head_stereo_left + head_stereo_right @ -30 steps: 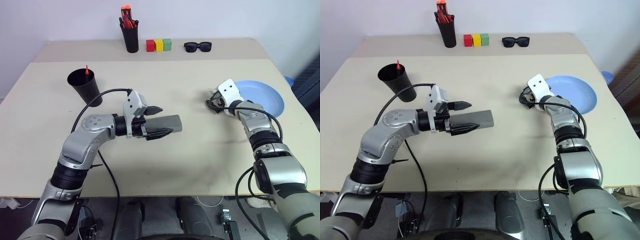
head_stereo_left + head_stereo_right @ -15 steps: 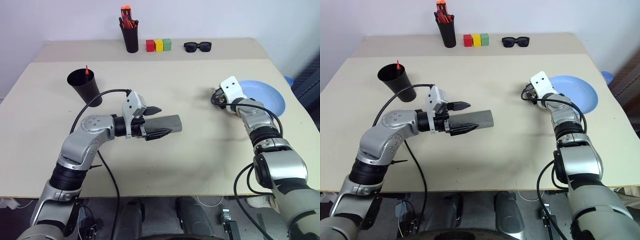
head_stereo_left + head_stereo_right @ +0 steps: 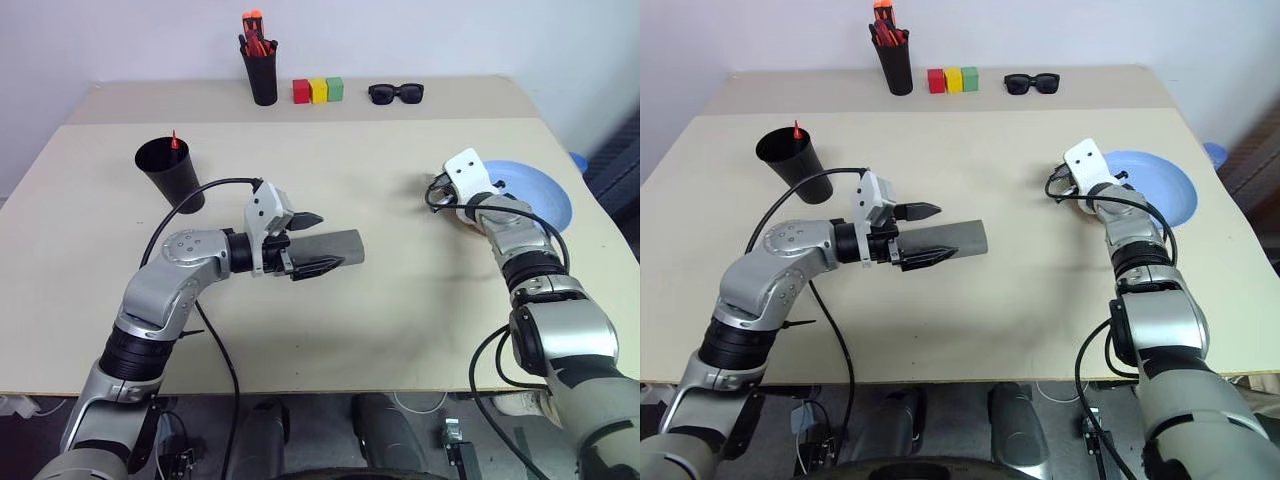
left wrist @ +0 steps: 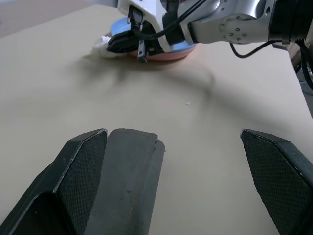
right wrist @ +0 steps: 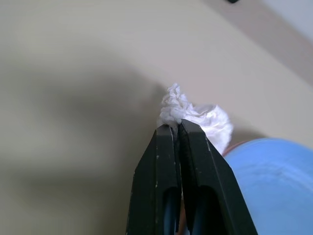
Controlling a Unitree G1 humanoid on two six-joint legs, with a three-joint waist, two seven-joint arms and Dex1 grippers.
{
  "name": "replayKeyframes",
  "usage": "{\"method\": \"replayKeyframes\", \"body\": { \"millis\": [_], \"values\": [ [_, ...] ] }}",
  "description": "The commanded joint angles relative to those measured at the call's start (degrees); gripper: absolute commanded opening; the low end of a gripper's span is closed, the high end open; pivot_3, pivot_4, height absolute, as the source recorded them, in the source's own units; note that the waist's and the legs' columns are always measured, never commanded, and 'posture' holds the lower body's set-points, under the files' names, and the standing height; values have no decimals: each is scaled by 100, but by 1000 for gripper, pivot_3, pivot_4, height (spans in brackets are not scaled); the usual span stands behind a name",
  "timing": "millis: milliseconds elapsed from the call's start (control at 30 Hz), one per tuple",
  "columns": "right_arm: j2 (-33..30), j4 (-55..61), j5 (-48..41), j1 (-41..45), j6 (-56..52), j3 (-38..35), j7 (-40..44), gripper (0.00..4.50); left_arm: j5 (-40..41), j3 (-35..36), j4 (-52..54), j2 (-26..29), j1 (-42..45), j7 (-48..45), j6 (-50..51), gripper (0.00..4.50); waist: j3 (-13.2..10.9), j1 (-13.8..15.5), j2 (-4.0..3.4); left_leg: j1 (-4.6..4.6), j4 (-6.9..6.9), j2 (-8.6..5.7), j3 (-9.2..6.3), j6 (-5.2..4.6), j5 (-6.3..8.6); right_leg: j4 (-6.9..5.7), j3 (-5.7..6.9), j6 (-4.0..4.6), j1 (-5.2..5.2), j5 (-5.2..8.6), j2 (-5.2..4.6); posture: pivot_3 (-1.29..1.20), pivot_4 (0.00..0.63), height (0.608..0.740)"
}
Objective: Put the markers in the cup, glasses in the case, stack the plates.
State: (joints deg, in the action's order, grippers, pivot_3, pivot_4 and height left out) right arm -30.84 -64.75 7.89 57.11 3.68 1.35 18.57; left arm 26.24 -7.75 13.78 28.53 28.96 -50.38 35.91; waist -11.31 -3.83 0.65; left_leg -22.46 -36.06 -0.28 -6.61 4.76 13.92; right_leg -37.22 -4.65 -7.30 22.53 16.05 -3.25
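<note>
Between the widely parted jaws of the left gripper (image 3: 322, 240), the grey case (image 3: 965, 238) is seen lying shut on the table (image 3: 400, 320). It lies below the fingers and is pressed against neither of them. The case's long axis is laid along the fingers and runs out past their tips, away from the wrist. It is flanked rather than clamped, and no grip on it can be made out.

The right gripper (image 5: 175, 126) is shown with its jaws pressed fully together. A crumpled white tissue (image 5: 205, 120) is found right at their tips; whether a wisp of it is pinched cannot be told. Just beyond the tissue and to one side of those jaws, the blue plate (image 3: 540, 195) is seen resting on the pink plate (image 4: 168, 54), so the stack is judged done.

Well behind the left jaws, the black cup (image 3: 170, 172) is stood upright with a marker's red tip (image 3: 173, 139) showing above its rim.

The left arm is by far the nearer to the case. A closing of its jaws across the case's short side is judged to be what any lift would need.
</note>
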Motion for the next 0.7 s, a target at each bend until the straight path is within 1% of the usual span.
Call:
{"method": "replayKeyframes", "body": {
  "millis": [33,233,333,500,700],
  "values": [
    [-399,389,-165,172,134,-349,-288,43,-6,-3,190,-31,-7,20,-123,4500,0,-3,0,-1,0,-1,0,0,0,1,0,0,0,0,-1,0,150,740],
    [-910,826,-348,-103,-12,-728,-455,43,-44,-62,90,-102,36,-5,-205,4500,0,-18,0,0,2,-1,1,0,0,0,0,0,1,0,-1,0,150,740],
    [-1070,1268,-455,-446,-253,-884,-359,43,-72,-89,8,-152,82,-43,-258,4500,0,-19,0,0,2,-1,1,0,0,1,-1,0,0,0,-1,0,150,740],
    [-1159,2054,-609,-1051,-748,-1054,-238,43,-122,-131,-129,-208,151,-104,-345,4500,0,-14,-1,1,-1,-1,1,0,0,0,-1,0,-1,0,-1,0,150,740],
    [-1115,3012,-817,-1761,-1358,-1196,-44,43,-167,-184,-313,-244,244,-182,-459,4500,0,-11,-1,0,-1,-1,1,0,0,0,-1,0,0,0,-1,0,150,740]
  ]
}}
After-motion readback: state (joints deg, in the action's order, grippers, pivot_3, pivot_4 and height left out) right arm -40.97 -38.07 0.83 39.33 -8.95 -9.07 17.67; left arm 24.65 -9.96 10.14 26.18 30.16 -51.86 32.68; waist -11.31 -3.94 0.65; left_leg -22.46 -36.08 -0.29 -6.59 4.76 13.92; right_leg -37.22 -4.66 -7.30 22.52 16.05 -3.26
